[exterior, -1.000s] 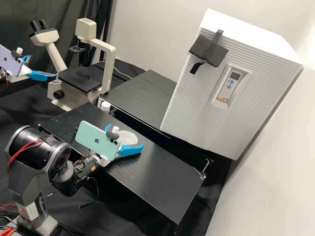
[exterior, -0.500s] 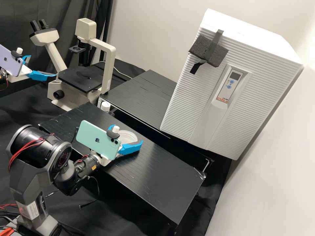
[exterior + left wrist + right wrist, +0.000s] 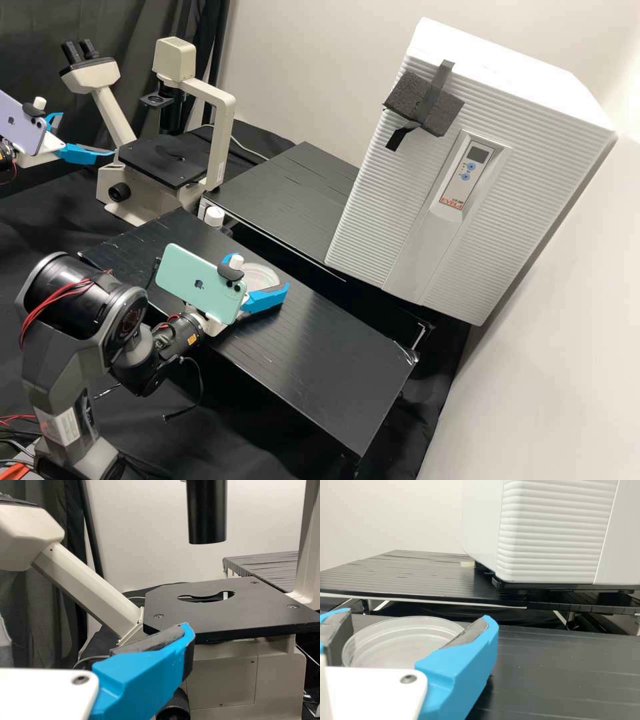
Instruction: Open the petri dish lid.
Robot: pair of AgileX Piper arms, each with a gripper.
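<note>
showed glossy, clear plastic in the petri dish [image 3: 405, 647], a smooth sheen on the desk [image 3: 320, 360], matt cloth in the curtain [image 3: 33, 33], a rough foam block [image 3: 405, 97].

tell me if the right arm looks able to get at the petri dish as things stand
Probably yes: the right gripper has its fingers closed on opposite sides of the petri dish, with nothing seen between. They are holding it.

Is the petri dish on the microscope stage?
No, the petri dish sits on the black bench, within the closed right gripper.
</note>
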